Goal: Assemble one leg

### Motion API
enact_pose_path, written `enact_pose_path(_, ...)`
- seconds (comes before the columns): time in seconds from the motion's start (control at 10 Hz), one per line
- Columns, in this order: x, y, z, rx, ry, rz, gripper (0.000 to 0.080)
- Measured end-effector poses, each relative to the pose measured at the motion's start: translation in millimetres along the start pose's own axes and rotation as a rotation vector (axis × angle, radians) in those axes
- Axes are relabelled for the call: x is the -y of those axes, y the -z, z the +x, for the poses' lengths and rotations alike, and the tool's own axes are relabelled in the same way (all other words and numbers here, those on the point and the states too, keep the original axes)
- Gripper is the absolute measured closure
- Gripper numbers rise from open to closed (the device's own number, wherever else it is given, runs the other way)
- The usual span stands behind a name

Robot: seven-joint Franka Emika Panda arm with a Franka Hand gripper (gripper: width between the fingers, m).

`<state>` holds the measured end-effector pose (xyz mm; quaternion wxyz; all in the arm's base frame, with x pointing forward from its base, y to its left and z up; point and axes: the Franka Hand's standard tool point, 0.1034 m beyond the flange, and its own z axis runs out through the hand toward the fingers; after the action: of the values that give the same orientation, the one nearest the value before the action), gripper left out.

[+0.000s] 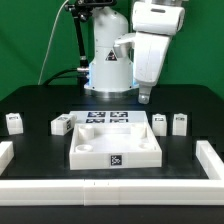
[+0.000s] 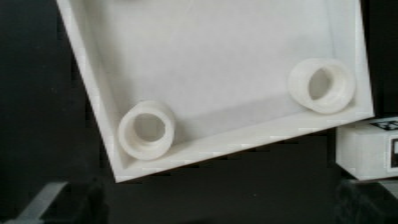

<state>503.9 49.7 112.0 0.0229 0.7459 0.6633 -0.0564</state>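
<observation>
Several small white block legs with marker tags stand or lie on the black table: two at the exterior view's left and two at its right. One leg shows at the edge of the wrist view. The large white square tray piece lies in the middle; the wrist view shows its floor with two round corner sockets. My gripper hangs above the table behind the tray's right side. In the wrist view the gripper is open and empty.
The marker board lies flat behind the tray. White rails line the front, left and right of the work area. The robot base stands at the back.
</observation>
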Motion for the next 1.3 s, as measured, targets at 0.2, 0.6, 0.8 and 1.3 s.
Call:
enact_pose_path(0.2, 24.0, -19.7, -16.6, -0.034, 0.129, -0.016, 0.015)
enact_pose_path(0.6, 37.8, -37.5, -39.2, -0.043, 0.222, 0.003, 0.015)
enact_pose_path(0.8, 37.8, -37.7, -39.5, -0.043, 0.221, 0.003, 0.015)
enact_pose_path(1.3, 57.1, -73.8, -50.3, -0.064, 0.244, 0.047, 0.015)
